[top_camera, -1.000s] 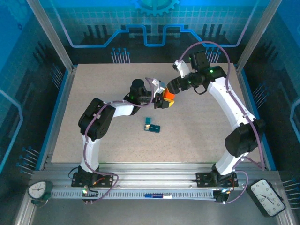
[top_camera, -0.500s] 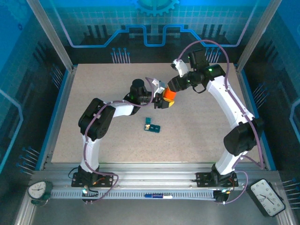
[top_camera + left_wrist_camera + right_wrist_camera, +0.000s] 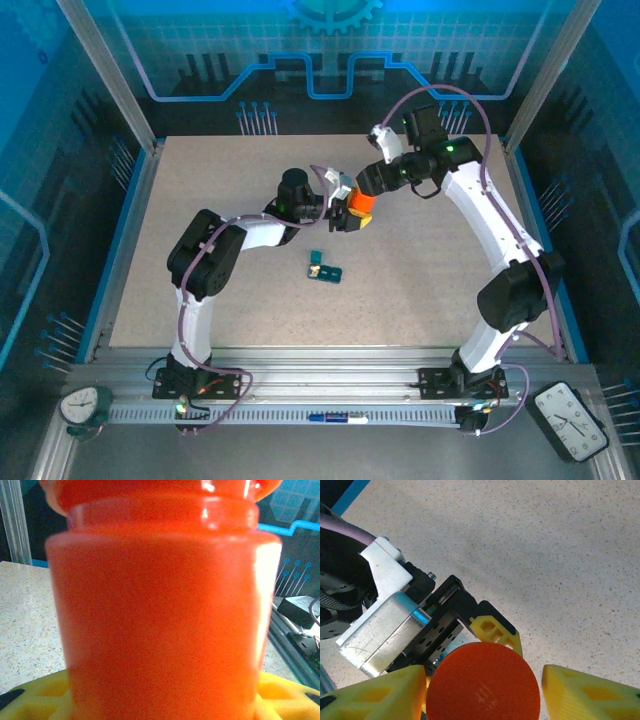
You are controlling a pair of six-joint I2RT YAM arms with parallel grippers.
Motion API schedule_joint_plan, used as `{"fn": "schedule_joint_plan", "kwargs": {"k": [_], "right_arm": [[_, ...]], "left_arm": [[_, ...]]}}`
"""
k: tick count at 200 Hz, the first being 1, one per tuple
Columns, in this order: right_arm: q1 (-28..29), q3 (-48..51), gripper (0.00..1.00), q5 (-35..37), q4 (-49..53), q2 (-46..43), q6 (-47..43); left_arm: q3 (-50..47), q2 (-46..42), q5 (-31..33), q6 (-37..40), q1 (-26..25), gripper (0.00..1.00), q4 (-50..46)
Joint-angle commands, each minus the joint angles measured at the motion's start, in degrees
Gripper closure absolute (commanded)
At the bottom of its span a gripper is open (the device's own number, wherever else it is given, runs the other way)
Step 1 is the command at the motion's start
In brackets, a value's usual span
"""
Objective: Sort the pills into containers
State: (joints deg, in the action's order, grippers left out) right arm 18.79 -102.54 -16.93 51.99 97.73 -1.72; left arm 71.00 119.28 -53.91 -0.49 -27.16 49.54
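Observation:
An orange bottle [image 3: 358,206] hangs above the table's middle back, and my left gripper [image 3: 345,210] is shut on its body. In the left wrist view the bottle [image 3: 160,610] looms close, with the left gripper [image 3: 160,700] at its base. My right gripper [image 3: 483,677] straddles the bottle's orange cap [image 3: 483,690] from above. Its left finger [image 3: 385,692] touches the cap, the right finger [image 3: 585,692] stands off with a gap, so it is open. The dark-teal pill box, the containers [image 3: 325,268], lies on the table nearer the arms. The pills are just visible.
The speckled table [image 3: 220,180] is bounded by a blue rim and metal posts at the corners. Both arms arch in over the middle. The left gripper's grey body [image 3: 385,625] sits just beside the cap in the right wrist view.
The right wrist has shifted slightly over the bottle's cap. The left arm, the bottle and the pill box have stayed where they were.

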Motion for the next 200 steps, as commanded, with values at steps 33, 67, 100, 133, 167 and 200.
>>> {"fn": "schedule_joint_plan", "kwargs": {"k": [33,67,100,133,167,200], "right_arm": [[-1.2,-4.5,0.19,-3.3,0.8,-2.1,2.4],[-3.4,-4.4,0.15,-6.1,-0.4,-2.9,4.2],[-5.9,-4.7,0.14,-10.7,1.3,-0.8,4.3],[-6.2,-4.8,0.14,-14.3,3.6,1.8,2.7],[-5.6,-4.7,0.14,-14.9,4.2,2.9,2.1],[-5.4,-4.8,0.17,-14.2,4.8,3.7,1.8]], "left_arm": [[1.7,-1.2,-1.9,0.5,-0.1,1.0,1.6],[1.9,-1.3,-2.0,0.5,-0.2,1.0,1.5],[2.1,-1.2,-2.3,0.4,-0.1,1.0,1.5],[2.2,-1.4,-2.3,0.4,-0.2,1.0,1.4],[2.1,-1.5,-2.4,0.4,-0.1,1.0,1.4],[2.1,-1.5,-2.3,0.5,-0.2,1.0,1.4]]}}
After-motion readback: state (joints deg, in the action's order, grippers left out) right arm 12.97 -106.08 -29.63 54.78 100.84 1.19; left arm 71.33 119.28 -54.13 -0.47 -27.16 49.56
